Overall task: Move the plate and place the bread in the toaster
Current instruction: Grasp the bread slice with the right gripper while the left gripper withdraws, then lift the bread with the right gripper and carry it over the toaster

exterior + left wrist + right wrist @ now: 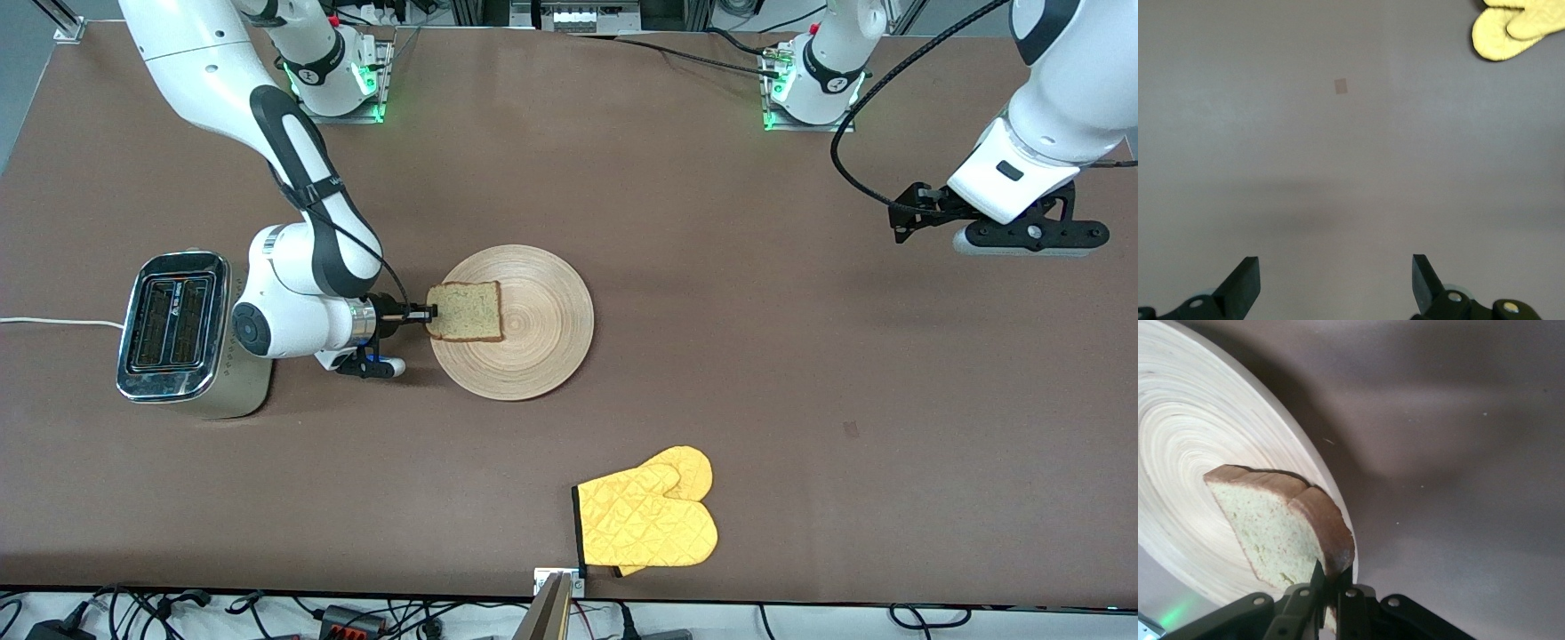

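The round light-tan wooden plate [533, 342] lies on the table, toward the right arm's end. My right gripper [430, 313] is shut on the crust edge of the bread [468, 309], a pale speckled slice with a dark crust, held over the plate's rim on the toaster's side. In the right wrist view the bread [1275, 530] is pinched between the fingers [1317, 577] above the plate [1185, 453]. The silver two-slot toaster [171, 324] stands beside the right arm, its slots empty. My left gripper [1022, 233] waits open and empty, high over the left arm's end [1336, 280].
A yellow quilted oven mitt [647, 520] lies near the table's front edge, nearer to the front camera than the plate; it also shows in the left wrist view [1515, 27]. The toaster's white cord [53, 322] runs off the table's end.
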You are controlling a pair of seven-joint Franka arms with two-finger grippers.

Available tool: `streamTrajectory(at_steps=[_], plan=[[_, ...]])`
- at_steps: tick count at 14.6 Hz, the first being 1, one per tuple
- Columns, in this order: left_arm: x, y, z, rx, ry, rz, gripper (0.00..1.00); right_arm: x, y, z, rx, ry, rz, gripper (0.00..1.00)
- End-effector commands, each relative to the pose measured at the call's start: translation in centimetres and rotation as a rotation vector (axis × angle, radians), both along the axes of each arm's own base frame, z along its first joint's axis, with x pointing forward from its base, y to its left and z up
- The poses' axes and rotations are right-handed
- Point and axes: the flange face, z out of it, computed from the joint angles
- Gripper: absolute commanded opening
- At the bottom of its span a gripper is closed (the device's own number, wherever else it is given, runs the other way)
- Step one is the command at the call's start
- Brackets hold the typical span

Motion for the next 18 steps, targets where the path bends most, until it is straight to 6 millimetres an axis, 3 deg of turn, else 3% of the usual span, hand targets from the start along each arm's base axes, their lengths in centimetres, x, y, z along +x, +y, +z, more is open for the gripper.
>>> streamTrajectory(at_steps=[1, 6, 8, 9, 13, 16, 18], plan=[[-0.5, -0.1, -0.2, -0.014, -0.014, 0.053, 1.0, 0.4, 0.5, 2.1, 0.022, 0.004, -0.001, 0.0], [-0.6, -0.3, -0.2, -0.055, 0.0, 0.063, 1.0, 1.2, 1.0, 4.9, 0.03, 0.005, -0.006, 0.0], [-0.7, -0.2, 0.0, -0.054, -0.001, 0.067, 1.0, 2.3, 0.0, 7.7, 0.029, -0.004, -0.008, 0.0], [-0.8, -0.3, 0.0, -0.053, 0.005, 0.064, 1.0, 2.8, -1.5, 9.3, 0.018, -0.003, -0.015, 0.0], [-1.2, -1.1, 0.8, -0.05, -0.01, 0.05, 1.0, 4.7, -7.4, 19.2, -0.171, -0.064, 0.022, 0.0], [-1.1, -0.3, 0.7, -0.051, -0.004, 0.062, 1.0, 4.0, -11.6, 25.6, -0.344, -0.139, 0.054, 0.0], [-1.0, -0.3, 0.6, -0.05, -0.004, 0.056, 1.0, 3.2, -13.7, 27.9, -0.443, -0.149, 0.067, 0.0]])
